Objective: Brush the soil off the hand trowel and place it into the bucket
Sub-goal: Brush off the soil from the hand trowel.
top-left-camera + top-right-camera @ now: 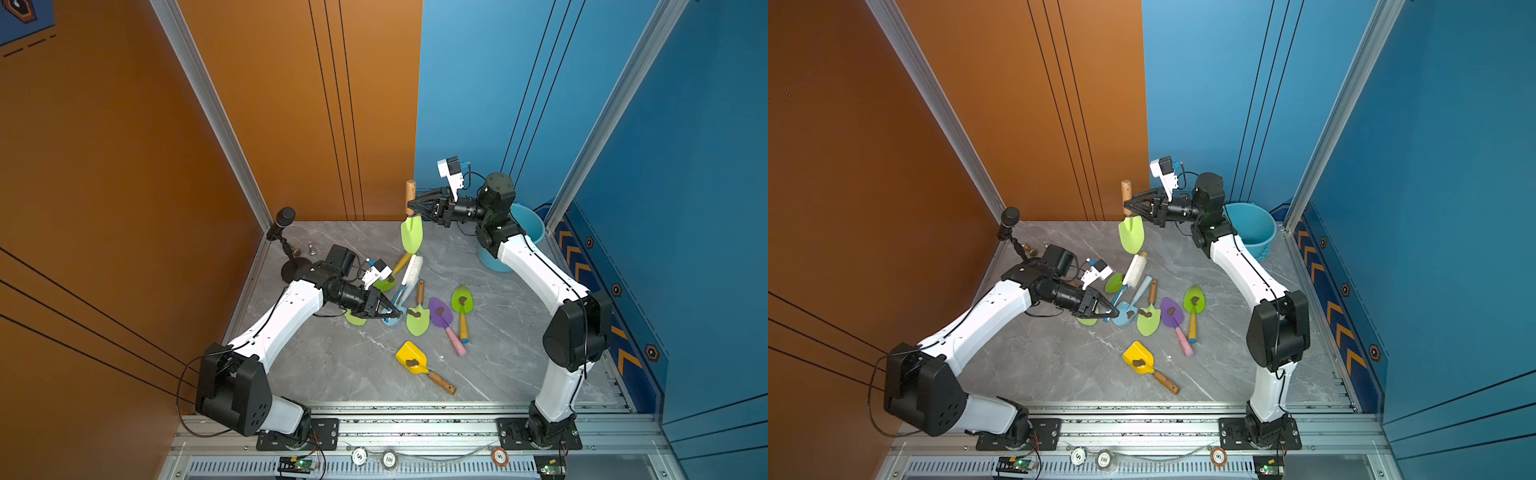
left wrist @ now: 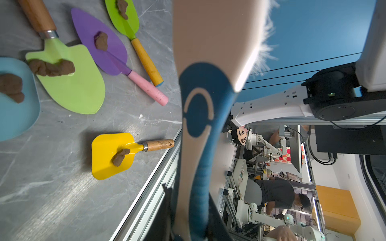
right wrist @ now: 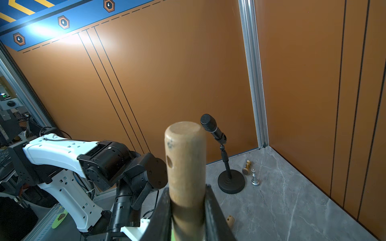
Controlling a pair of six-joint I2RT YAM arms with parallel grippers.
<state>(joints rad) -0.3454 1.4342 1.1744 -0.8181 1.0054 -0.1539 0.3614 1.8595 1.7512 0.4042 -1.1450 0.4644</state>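
two tools are held — right gripper [image 1: 411, 205] clenched on a green trowel [image 1: 412, 235], blade hanging down, seemingly for brushing; left gripper [image 1: 395, 313] grasps the brush [image 1: 413, 269].

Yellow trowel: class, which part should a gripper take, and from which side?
The wooden handle, probably from above, closing across it. The yellow trowel lies flat, handle pointing toward the front rail and clear of the purple trowel; soil sits on its blade.
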